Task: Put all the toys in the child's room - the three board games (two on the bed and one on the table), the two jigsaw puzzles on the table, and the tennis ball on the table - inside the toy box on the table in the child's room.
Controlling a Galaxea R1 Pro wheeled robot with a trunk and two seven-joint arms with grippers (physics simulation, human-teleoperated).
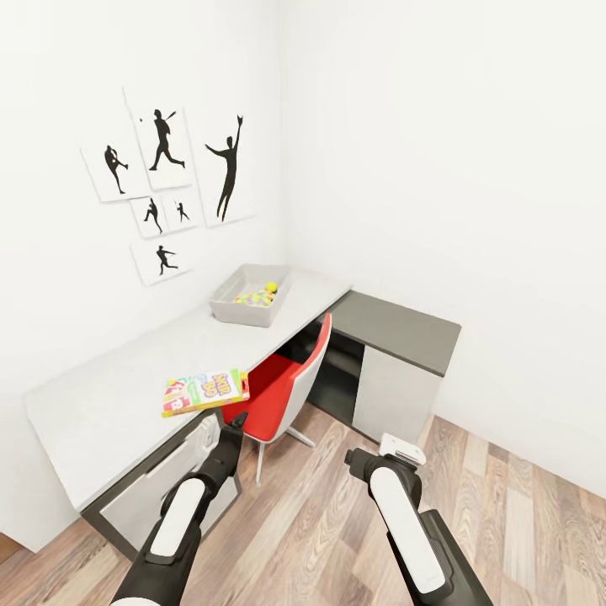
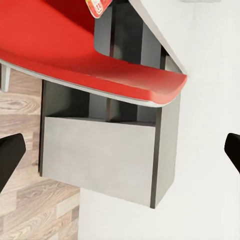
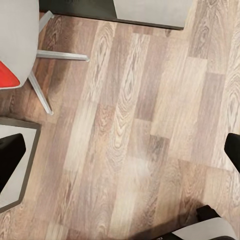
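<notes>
Left claw (image 2: 120,155) spread wide, black fingertips (image 2: 9,157) at the two side edges of the wrist frame, nothing between them, touching nothing; beyond it the red chair (image 2: 75,55) seat and the grey drawer unit (image 2: 97,157). Right claw (image 3: 120,155) also spread wide and empty, over bare wood floor (image 3: 135,115), chair legs upper left of that frame. Head view: both arms low at frame bottom, left claw (image 1: 238,421) just below the worktop (image 1: 109,396) front edge. Skip-Bo board game (image 1: 205,392) lies flat on the worktop near that edge, left of centre, not touched. Toy box (image 1: 250,295) sits further back at frame centre, with the tennis ball (image 1: 271,288) and jigsaw puzzles (image 1: 251,298) inside. Baseball prints (image 1: 164,181) upper left on the wall
</notes>
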